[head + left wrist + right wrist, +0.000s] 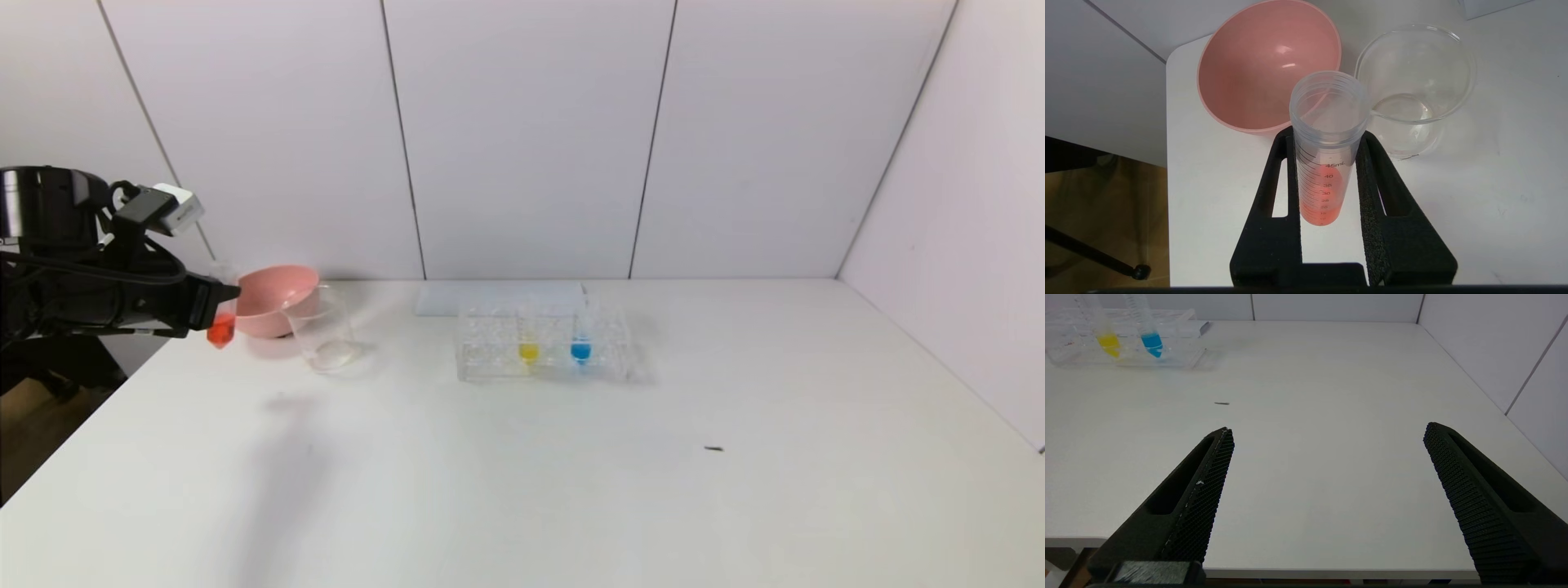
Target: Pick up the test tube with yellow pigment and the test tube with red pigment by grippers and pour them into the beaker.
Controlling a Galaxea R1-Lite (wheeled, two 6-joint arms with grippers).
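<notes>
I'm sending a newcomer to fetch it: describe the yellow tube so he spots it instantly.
On the white table, find the clear rack near the back wall. Two tubes stand in it side by side; the yellow tube is on the beaker side, and its neighbour holds blue liquid.

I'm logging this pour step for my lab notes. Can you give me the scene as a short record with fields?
left gripper: jaws shut on the clear graduated tube of red-orange liquid, upright, near the table's left edge
clear glass beaker: beside the pink plastic bowl; contents hard to judge
clear rack: holds the yellow-liquid tube and blue-liquid tube
right gripper: jaws open over the white table
</notes>
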